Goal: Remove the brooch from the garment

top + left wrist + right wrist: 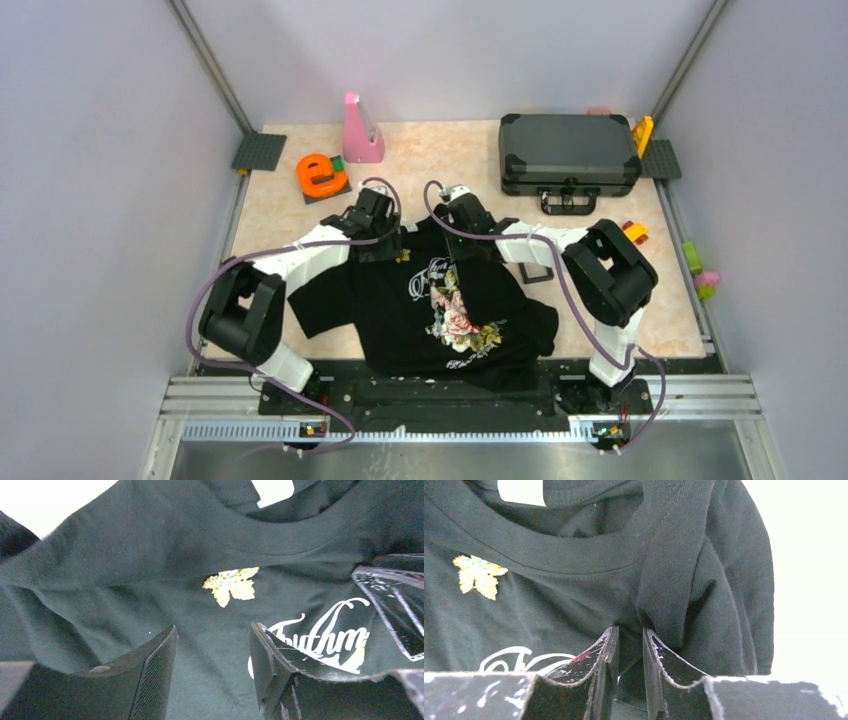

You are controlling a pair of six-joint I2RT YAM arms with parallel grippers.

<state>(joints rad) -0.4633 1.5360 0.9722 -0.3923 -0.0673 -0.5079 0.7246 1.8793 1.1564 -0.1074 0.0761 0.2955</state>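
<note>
The garment (400, 300), a black T-shirt with white script and a floral print, lies spread in front of the arm bases. The brooch (231, 584), a tiny gold leaf-shaped piece, sits on the cloth just below the collar, and shows too in the right wrist view (478, 575) and from above (403, 257). My left gripper (214, 630) hovers open over the cloth just short of the brooch, with nothing between its fingers. My right gripper (630, 630) is at the collar to the brooch's right, its jaws narrowed on a raised fold of the garment (674, 580).
A dark grey hard case (568, 150) stands at the back right. A pink wedge (360, 130) and an orange ring-shaped toy (321, 174) sit at the back left. A small black square frame (535, 272) lies beside the shirt's right edge. Coloured blocks (700, 270) lie off the right edge.
</note>
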